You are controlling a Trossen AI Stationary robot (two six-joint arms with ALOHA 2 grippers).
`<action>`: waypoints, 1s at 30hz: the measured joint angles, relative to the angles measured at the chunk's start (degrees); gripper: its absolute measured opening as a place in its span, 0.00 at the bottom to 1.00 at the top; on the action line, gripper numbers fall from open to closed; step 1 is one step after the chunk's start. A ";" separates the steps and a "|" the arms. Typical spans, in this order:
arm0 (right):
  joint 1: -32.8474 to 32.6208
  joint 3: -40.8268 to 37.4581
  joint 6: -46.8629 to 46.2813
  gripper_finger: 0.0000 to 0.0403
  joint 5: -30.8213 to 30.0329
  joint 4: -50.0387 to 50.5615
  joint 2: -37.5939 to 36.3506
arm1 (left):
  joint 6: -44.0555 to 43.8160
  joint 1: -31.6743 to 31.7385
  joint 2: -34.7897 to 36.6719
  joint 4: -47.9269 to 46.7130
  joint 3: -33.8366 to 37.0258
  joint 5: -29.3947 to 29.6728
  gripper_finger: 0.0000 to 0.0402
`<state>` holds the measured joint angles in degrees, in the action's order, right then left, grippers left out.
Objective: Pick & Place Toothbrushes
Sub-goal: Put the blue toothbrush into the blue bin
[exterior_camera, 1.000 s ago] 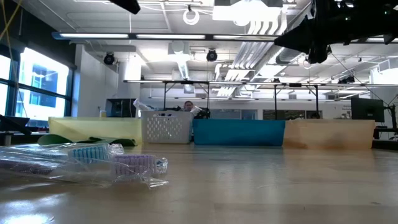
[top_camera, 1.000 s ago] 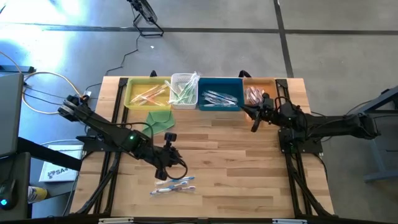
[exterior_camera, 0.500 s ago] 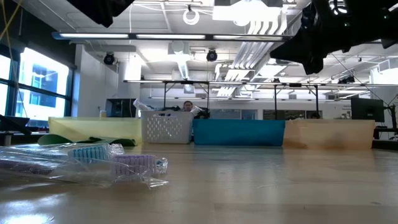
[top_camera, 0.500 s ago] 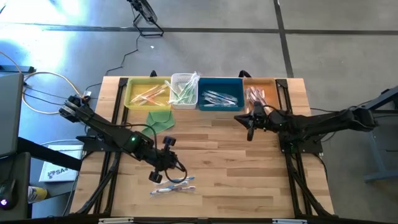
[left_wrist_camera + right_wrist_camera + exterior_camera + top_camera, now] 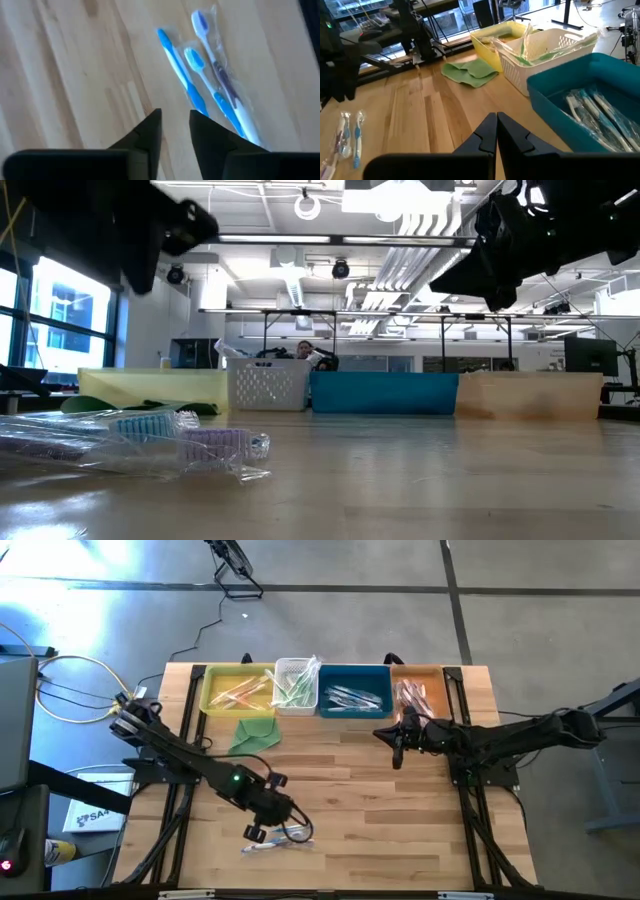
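Left gripper point(image 5: 258, 833) has dropped from beside to over the clear-wrapped blue toothbrushes point(image 5: 210, 85) at the wooden table's point(image 5: 380, 820) near edge, jaws slightly parted. Right gripper point(image 5: 496, 131) pressed shut mid-table. We risk slick wrappers sliding, or pinching two.

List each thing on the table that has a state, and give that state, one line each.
Left gripper: slightly open, empty, above the loose toothbrushes.
Right gripper: shut, empty.
Loose toothbrushes: wrapped, lying flat on the table.
Yellow bin: holds toothbrushes.
White basket: holds toothbrushes.
Blue bin: holds toothbrushes.
Green cloth: loosely folded.
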<state>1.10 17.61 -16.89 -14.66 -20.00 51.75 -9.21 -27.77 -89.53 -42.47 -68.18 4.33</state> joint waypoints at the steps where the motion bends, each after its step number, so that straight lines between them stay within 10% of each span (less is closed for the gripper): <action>1: 0.00 0.00 0.03 0.01 0.00 -0.01 0.00 | -0.18 0.00 -0.74 -0.11 0.00 -0.59 0.26; 30: 0.00 0.00 0.18 0.01 0.24 0.54 -0.02 | -9.31 -0.01 -14.43 5.42 0.00 -13.91 0.36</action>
<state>1.10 17.61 -16.71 -14.41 -19.46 51.72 -18.52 -27.77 -103.97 -37.05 -68.18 -9.58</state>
